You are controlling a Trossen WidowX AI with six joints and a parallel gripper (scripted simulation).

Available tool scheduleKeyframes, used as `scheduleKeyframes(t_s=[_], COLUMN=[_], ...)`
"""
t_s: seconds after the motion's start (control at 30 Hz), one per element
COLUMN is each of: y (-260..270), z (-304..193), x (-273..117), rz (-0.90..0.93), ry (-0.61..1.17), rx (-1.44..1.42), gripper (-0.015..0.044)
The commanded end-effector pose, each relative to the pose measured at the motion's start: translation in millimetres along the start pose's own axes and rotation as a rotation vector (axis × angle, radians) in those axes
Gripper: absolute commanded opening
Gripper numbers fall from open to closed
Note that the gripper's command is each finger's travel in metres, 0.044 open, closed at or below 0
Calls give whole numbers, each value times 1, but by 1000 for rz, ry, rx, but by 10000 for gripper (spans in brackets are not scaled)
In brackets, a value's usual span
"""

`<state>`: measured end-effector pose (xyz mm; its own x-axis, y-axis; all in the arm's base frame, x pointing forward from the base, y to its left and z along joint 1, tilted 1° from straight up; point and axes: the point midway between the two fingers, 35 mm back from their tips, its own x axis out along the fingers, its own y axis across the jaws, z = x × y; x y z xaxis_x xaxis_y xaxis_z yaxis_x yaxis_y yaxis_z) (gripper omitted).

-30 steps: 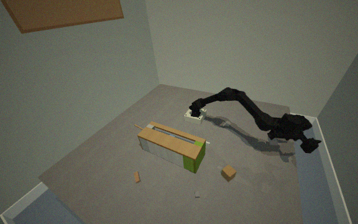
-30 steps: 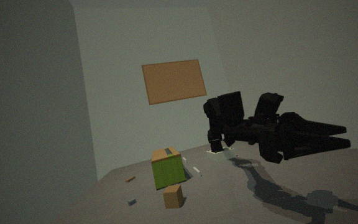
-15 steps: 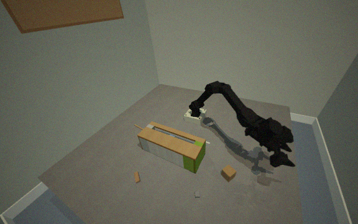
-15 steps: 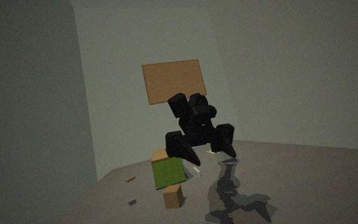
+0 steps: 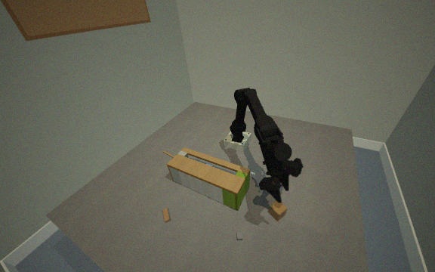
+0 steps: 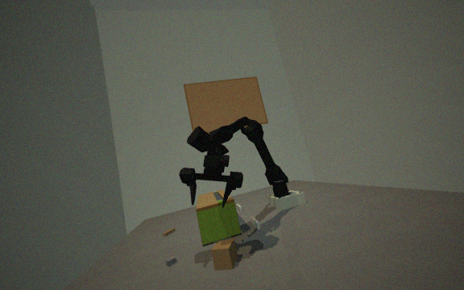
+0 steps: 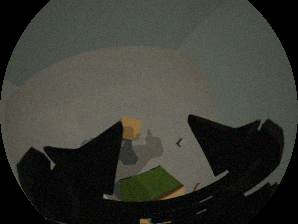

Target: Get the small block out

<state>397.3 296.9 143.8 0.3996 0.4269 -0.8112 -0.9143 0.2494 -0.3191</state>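
- Wooden cube [image 5: 278,212] [image 6: 222,257] [image 7: 131,131]: nearest in the exterior view, on the bench [image 5: 202,249] [image 6: 357,242] [image 7: 65,110], outside the green end of the box [image 5: 202,173] [image 6: 217,223] [image 7: 150,185].
- Pincer [image 5: 283,195] [image 6: 208,205] [image 7: 156,121]: fingers wide apart, nothing between them, raised above the bench near the green end.
- Box: upright, with a long slot in its top. The task's block cannot be made out; presumably it is within, on the shelf.
- Thin rod [image 5: 168,154]: at the box's far end; purpose unclear.
- Step in hand, as judged: approach, with the pincer still empty. The next move calls for confirming the open end, then working the block that way, without knocking the box.
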Motion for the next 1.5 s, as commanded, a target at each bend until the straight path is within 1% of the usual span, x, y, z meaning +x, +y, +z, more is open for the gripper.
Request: scheduleKeyframes(t_s=[0.0,0.13,0.23,0.37,0.53,0.6,1.0,1.47], y=[-14,-19,-14,-6,27,36,37,41], z=[-67,-120,-156,-184,-242,-254,-256,-268], x=[-35,-69,-92,-111,-155,-168,-169,-152], rz=[-29,-29,5,56,257,318,326,325], ry=[208,376,499,598,812,861,866,866], rx=[-24,-42,-53,-66,-119,-134,-136,-136], gripper=[400,400,400,400,400,400,400,400])
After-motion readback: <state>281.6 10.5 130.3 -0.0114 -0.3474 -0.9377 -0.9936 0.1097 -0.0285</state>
